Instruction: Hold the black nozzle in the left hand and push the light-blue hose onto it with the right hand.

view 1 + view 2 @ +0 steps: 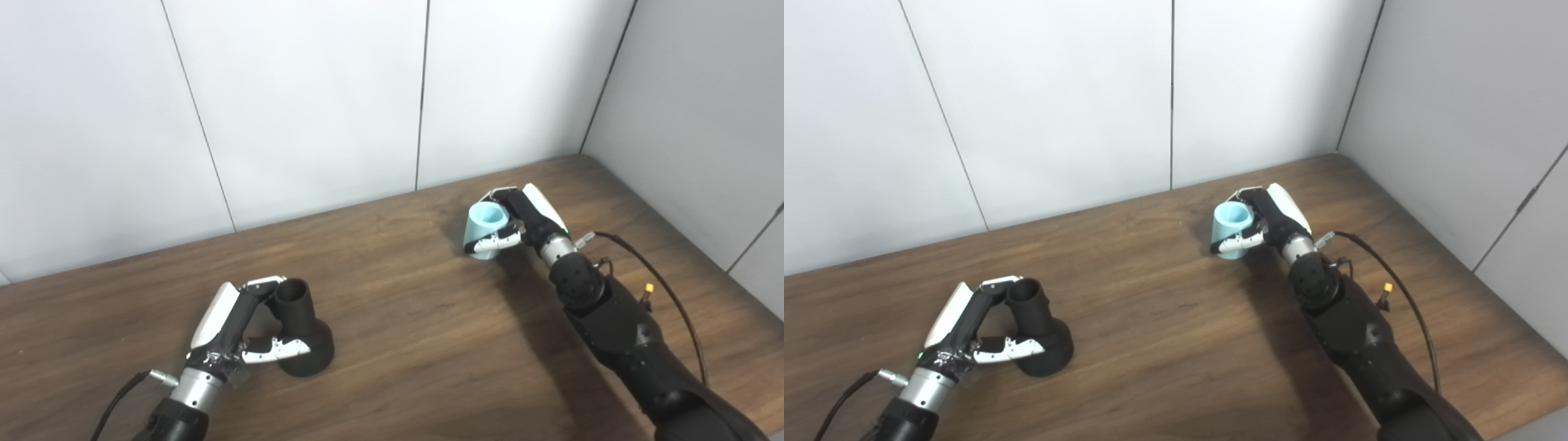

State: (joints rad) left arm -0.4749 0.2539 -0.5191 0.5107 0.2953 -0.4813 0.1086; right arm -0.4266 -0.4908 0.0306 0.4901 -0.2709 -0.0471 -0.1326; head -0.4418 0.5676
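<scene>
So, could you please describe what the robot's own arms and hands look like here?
Both hands, left hand and right hand, are black with white shells on the backs and white thumb segments. Each has a silver metal wrist cuff and a black arm. A black cable with a small yellow tag loops beside the right forearm; another trails from the left wrist, which bears crinkled tape.

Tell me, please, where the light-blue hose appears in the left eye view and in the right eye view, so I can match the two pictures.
Left eye view: the light-blue hose is right of centre, held in the right hand.
Right eye view: the light-blue hose sits nearer the middle, a little right of centre.
Shared landmark: the vertical wall seam ends at the table edge just left of the hose in both views.
</scene>
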